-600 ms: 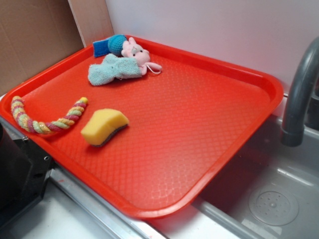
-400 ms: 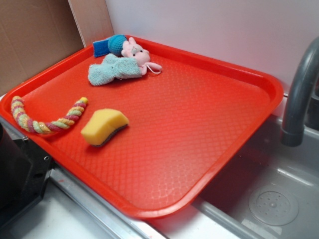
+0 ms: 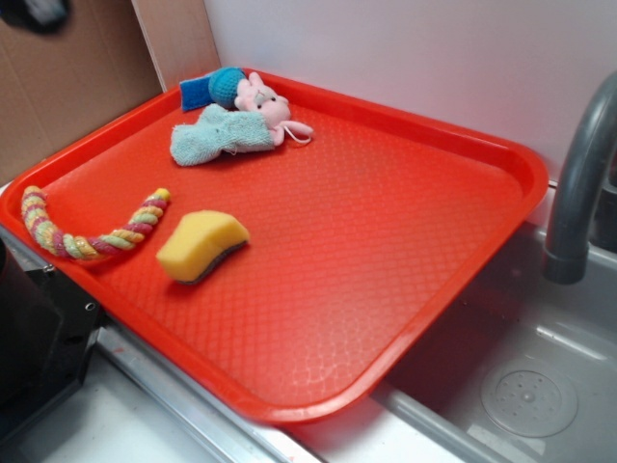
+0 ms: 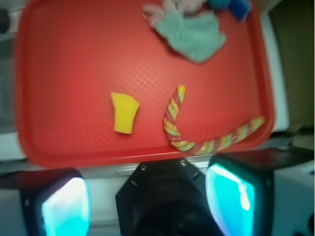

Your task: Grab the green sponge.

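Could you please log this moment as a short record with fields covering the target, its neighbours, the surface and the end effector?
target: green sponge, yellow side up, lying free on the tray
surface: red tray beside a sink
nearest neighbour: braided rope, just left of the sponge in the exterior view, apart from it
far corner: teal cloth toy with a pink plush
end effector: high above the tray's near edge, fingers spread, holding nothing
contact with target: none
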`<state>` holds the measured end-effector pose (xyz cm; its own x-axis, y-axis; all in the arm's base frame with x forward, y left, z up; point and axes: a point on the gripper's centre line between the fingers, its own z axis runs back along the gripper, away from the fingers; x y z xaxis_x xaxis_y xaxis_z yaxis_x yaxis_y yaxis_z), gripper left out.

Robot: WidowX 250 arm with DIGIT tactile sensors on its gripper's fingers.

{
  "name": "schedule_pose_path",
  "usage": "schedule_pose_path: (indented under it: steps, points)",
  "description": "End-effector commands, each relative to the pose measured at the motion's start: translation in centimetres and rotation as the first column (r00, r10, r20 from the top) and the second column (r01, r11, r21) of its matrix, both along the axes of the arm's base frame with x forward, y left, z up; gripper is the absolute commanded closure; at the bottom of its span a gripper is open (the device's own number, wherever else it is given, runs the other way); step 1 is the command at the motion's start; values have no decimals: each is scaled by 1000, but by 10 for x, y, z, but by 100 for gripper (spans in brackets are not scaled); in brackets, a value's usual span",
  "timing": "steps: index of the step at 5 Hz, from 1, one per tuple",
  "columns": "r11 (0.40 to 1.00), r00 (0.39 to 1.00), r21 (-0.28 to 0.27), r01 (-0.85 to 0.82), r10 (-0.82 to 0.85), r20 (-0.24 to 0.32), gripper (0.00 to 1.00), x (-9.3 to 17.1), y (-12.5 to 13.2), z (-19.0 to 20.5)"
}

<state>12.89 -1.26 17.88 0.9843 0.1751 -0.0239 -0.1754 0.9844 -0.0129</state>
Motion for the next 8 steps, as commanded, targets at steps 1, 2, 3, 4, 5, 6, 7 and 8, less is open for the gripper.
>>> schedule_pose_path:
  steps: [1,2,3,4,5,6,7,8]
  points:
    - [994,987,51,-98,90,136,0,18,-9,-90]
    - [994,986,41,-97,91,143,0,20,-2,-119]
    - [998,987,18,-57,54,150,0,29,-8,-136]
    - [1000,989,-1,3,-2,151,0,36,-30,-143]
    - [999,987,-19,46,-42,157,0,32,-50,-142]
    - [999,982,-42,30,-22,186,0,37,-53,-122]
    - [999,974,-40,17,-8,226,0,36,-43,-94]
    - [998,959,-59,4,13,282,0,38,-32,-75]
